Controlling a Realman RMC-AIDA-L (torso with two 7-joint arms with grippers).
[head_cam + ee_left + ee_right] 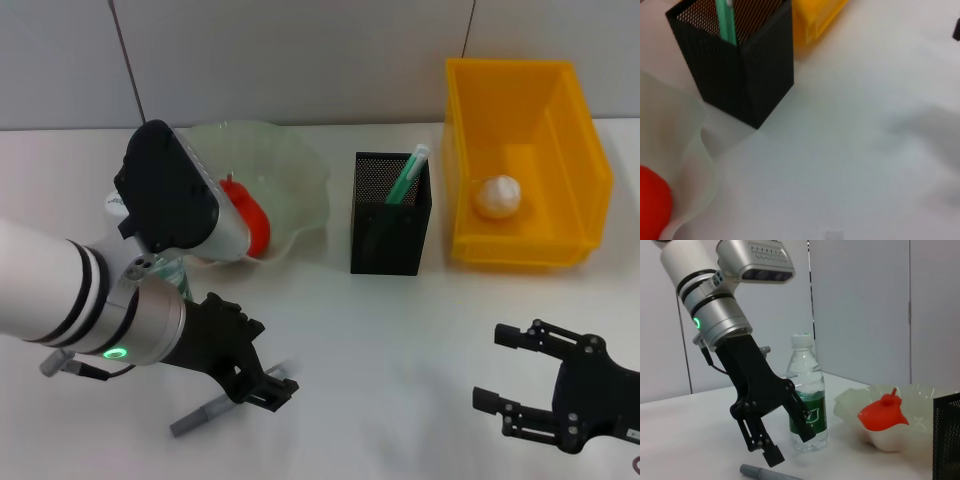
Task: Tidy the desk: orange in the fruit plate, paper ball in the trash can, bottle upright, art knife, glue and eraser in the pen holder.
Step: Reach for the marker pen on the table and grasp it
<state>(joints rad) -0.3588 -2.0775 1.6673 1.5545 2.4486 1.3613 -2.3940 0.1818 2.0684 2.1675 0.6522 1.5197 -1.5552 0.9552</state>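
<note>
Head view, nearest first: the right gripper (520, 385) sits low at the right over the white tabletop (400, 340), its black fingers spread apart and holding nothing. On the left, the left gripper (262, 385) hangs just above a slim grey art knife (205, 415) lying flat on the table; its fingers are parted with nothing between them, and in the right wrist view the left gripper (782, 440) is poised just over the knife's (765, 473) end, though whether it touches cannot be told. Behind that gripper stands a clear plastic water bottle with a white cap and green label (807, 395), upright on the table, mostly hidden by the arm in the head view. Farther back lies a translucent pale green wavy-rimmed fruit plate (290, 175) holding the orange-red fruit (255, 225). To its right, a square black mesh pen holder (390, 215) stands upright with a green and white glue stick (408, 178) leaning inside. Right of that, a yellow plastic bin serving as the trash can (560, 200) contains a crumpled white paper ball (497, 197).
</note>
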